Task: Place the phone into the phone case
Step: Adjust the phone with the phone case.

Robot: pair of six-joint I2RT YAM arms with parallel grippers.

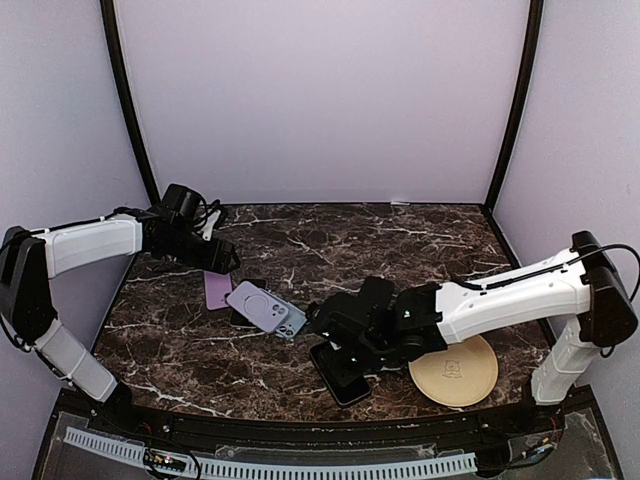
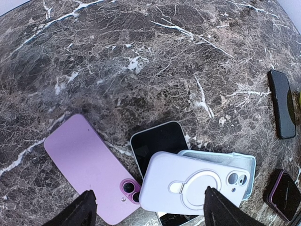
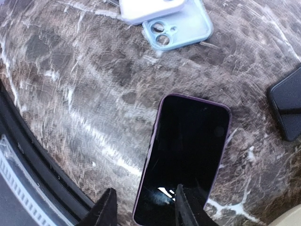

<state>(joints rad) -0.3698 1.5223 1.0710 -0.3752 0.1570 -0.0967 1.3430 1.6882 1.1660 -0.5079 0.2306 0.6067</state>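
Nearest the front edge, my right gripper hovers low over the near end of the phone, fingers apart and gripping nothing. The phone lies flat, screen up, edged by a dark purple phone case on the marble table. A tan disc sits to its right. Farther back, a lilac ring case overlaps a light blue case, beside a purple phone. My left gripper hangs above these, fingers wide and empty.
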